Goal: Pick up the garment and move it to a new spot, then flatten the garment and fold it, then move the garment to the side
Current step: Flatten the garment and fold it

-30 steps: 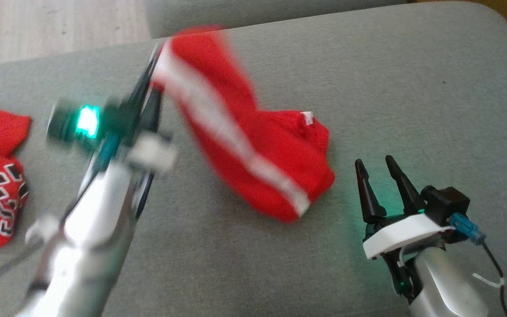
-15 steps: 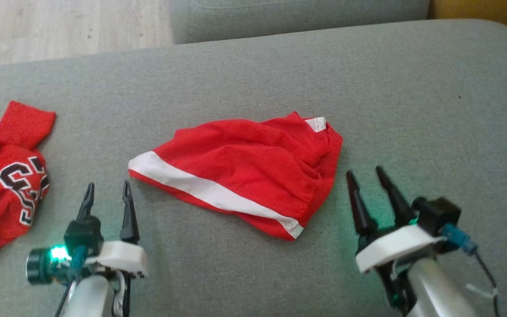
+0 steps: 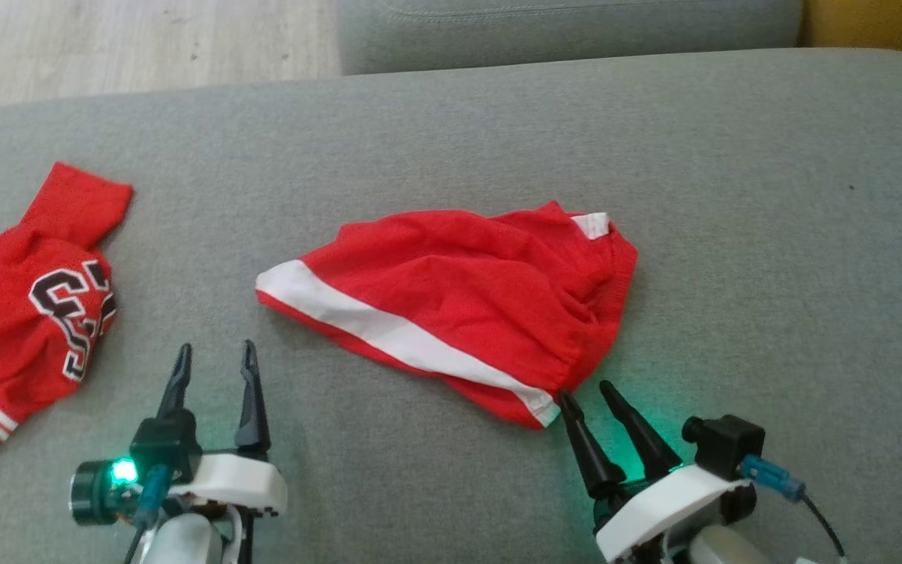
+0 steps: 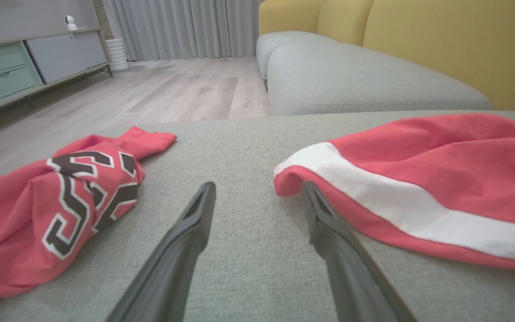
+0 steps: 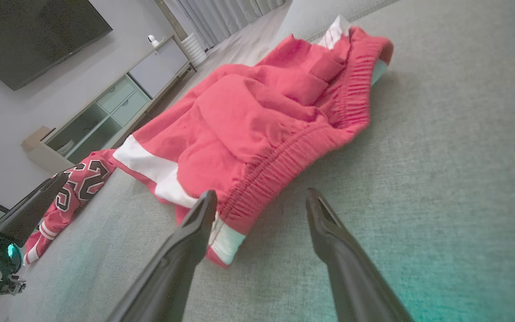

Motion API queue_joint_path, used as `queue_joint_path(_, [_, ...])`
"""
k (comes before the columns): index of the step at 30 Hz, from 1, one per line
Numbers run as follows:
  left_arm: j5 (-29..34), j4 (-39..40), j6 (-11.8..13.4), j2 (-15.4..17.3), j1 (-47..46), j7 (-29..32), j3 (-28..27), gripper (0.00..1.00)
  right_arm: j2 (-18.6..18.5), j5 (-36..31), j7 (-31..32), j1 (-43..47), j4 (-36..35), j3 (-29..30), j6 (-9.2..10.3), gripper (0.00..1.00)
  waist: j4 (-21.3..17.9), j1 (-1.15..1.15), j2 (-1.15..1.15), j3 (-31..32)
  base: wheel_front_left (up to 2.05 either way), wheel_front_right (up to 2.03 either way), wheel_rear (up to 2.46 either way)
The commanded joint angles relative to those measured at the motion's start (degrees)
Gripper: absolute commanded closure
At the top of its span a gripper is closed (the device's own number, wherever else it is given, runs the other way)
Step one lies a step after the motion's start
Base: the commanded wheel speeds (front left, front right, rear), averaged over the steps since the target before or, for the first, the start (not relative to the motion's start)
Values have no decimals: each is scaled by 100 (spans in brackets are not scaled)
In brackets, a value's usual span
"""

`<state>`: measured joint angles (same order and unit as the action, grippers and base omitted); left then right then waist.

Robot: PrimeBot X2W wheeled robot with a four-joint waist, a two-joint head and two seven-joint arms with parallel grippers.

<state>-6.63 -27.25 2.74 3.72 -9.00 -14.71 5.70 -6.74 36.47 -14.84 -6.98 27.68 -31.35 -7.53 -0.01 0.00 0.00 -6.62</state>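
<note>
The garment [image 3: 459,298], red shorts with a white stripe and an elastic waistband, lies crumpled on the grey sofa cushion [image 3: 733,196]. It also shows in the left wrist view [image 4: 441,170] and the right wrist view [image 5: 248,125]. My left gripper [image 3: 215,347] stands open and empty, just left of the garment's striped hem [image 4: 311,161], fingers [image 4: 258,185] apart above bare cushion. My right gripper [image 3: 586,391] is open at the garment's near corner. Its left fingertip [image 5: 208,201] sits right at the white-striped waistband end.
A red jersey [image 3: 20,313] with black-and-white numbers lies bunched at the cushion's left edge. Wooden floor [image 3: 106,47] lies beyond the cushion's far left. Another grey cushion [image 3: 561,31] adjoins at the back, with a yellow backrest [image 4: 441,44] behind.
My left gripper opened and let go of the garment, which dropped onto the cushion. The left arm pulled back to the lower left. The right gripper moved left to the garment's near corner.
</note>
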Motion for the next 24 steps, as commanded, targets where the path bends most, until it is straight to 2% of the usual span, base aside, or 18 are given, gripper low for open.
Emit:
queue_joint_path(1, [50,198,-38,18,-66,-29,-183,0,-73,78,-16,-240,-98,-125,4,0,63,0,0,-34,0,0,0])
queue_joint_path(12, [210,218,-219,-52,-11,-29,-225,0,-86,620,-16,-542,163,-100,4,0,392,0,0,-206,0,0,0])
queue_joint_path(13, [214,214,-229,-56,-9,-29,-224,0,-85,642,-16,-551,168,-74,4,10,410,0,0,-216,0,0,0])
queue_joint_path(14, [218,214,-234,-60,-10,-29,-222,0,-94,640,-16,-566,162,-49,4,51,421,0,0,-226,0,0,0])
queue_joint_path(15, [222,219,-236,-63,-14,-29,-217,0,-105,628,-16,-576,148,2,4,98,432,0,0,-237,0,0,0])
queue_joint_path(20, [215,229,-245,-77,-52,-29,-142,0,-274,572,-16,-613,75,419,4,100,453,0,0,-264,0,0,0])
queue_joint_path(24, [176,193,-261,-81,-57,-29,-36,0,-648,522,-16,-799,29,563,4,100,455,0,0,-256,0,0,0])
